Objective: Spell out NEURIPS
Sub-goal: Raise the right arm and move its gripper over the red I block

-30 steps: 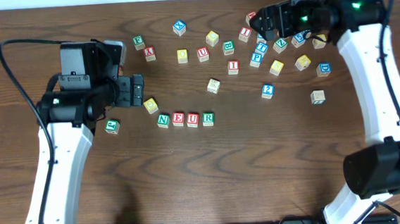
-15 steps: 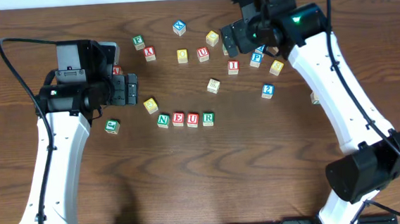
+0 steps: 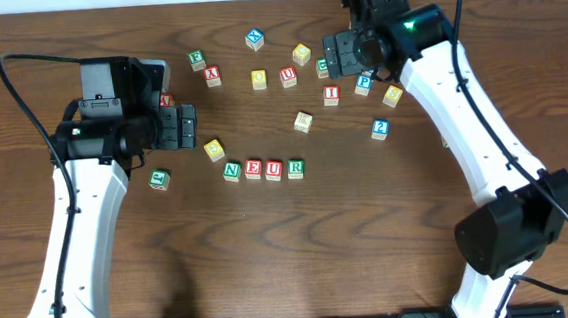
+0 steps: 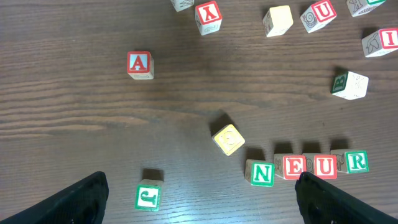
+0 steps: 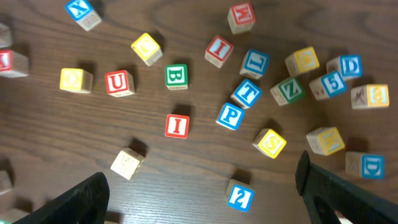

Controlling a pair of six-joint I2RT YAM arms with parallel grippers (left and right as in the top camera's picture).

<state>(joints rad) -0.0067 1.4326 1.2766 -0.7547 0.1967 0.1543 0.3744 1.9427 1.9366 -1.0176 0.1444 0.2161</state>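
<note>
red a cube (image 4: 139, 64), green j cube (image 4: 148, 197), wooden table (image 4: 62, 124).

Overhead, the right tool (image 3: 337, 55) and its arm (image 3: 462, 116) hide the cube cluster (image 5: 287, 91) beyond it; the B cube (image 3: 322, 68) mostly shows. A red cube (image 3: 165, 100) peeks from behind the left tool (image 3: 190, 126). In the right wrist view, far left of the tool, an edge cube (image 5: 9, 61) is cut off.

The overhead camera looks straight down from high above and takes in part of the counter (image 3: 271, 260). The left wrist camera looks down from nearer on the N-E-U-R row (image 4: 308, 167), and the right wrist camera on the scattered cubes (image 5: 247, 93) farther back. Both wrist views share the red I cube (image 5: 177, 126).
</note>
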